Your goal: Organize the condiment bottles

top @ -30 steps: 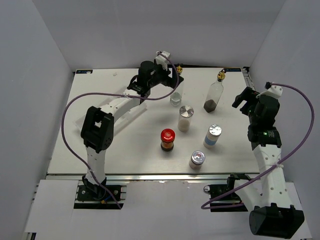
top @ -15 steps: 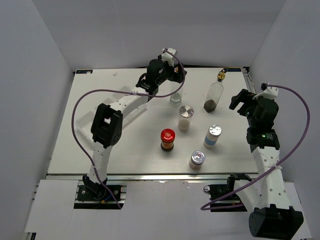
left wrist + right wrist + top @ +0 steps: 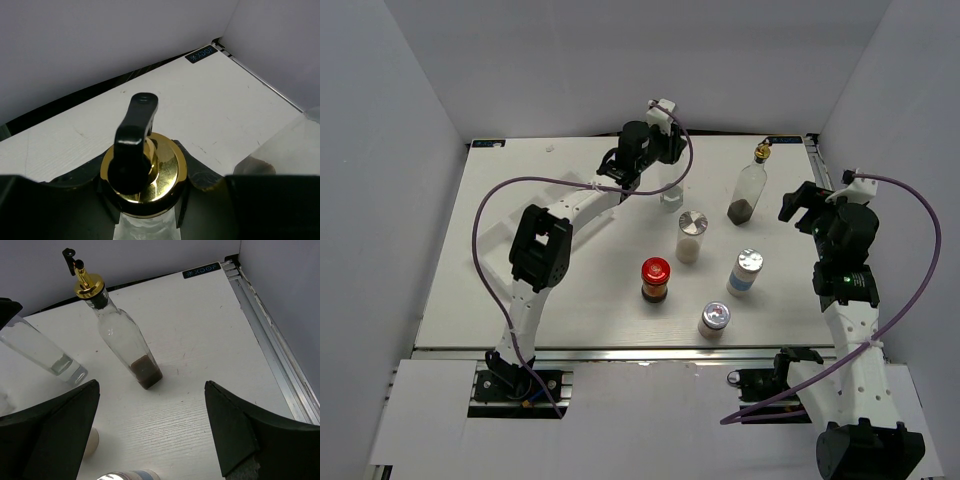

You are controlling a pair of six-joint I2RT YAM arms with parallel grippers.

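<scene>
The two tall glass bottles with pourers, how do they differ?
The left bottle is gripped at its neck by the left gripper; the right bottle stands free. The left bottle looks clear inside; the right bottle holds a dark brown layer. Both have gold pourer tops.

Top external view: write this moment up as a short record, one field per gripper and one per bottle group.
left gripper: closed on the gold-topped neck of the clear pourer bottle, far middle of the table
right gripper: open, empty, over the table's right side
second pourer bottle: upright, free, dark contents at its bottom, between the two grippers
red-capped jar: upright, free, near the table's centre
silver-lidded shakers: three, upright, apart from each other, untouched
</scene>
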